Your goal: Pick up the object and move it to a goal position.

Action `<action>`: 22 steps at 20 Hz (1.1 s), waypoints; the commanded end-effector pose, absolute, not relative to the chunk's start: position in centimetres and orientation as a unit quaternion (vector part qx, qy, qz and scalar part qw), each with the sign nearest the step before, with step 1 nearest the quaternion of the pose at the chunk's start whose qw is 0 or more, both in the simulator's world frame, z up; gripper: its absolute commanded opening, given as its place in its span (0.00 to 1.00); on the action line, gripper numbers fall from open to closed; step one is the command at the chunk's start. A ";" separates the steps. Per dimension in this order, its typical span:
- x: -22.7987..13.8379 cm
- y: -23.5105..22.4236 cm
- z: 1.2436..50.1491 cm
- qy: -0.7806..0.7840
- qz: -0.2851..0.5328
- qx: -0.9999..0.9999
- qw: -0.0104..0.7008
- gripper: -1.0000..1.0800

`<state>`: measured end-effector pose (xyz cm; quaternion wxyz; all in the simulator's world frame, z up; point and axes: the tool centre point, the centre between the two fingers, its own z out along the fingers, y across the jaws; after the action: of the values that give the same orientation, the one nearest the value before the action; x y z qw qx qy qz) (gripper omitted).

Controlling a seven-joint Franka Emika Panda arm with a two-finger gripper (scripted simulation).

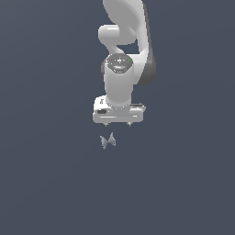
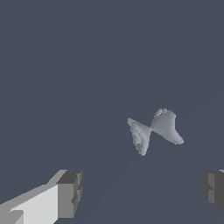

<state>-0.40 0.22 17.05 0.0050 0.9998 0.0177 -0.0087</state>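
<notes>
The object is a tiny pale grey-blue faceted thing shaped like a bowtie, lying on the dark grey-blue floor. It also shows in the wrist view, beyond the fingertips and apart from them. My gripper hangs from the white arm, pointing down, above the object and slightly toward the exterior view's right of it. Its jaws stand wide open and hold nothing. In the wrist view the two fingertips are far apart, with bare floor between them.
A plain dark grey-blue floor fills both views. The white arm rises to the top of the exterior view.
</notes>
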 end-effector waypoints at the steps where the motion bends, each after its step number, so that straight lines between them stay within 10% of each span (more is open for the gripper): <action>1: -0.4 0.2 17.1 0.018 -0.009 1.000 0.005 0.96; 22: -0.1 -1.3 17.7 -0.009 0.005 1.000 0.018 0.96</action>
<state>-0.11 -1.29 17.84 0.0190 0.9998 -0.0005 0.0050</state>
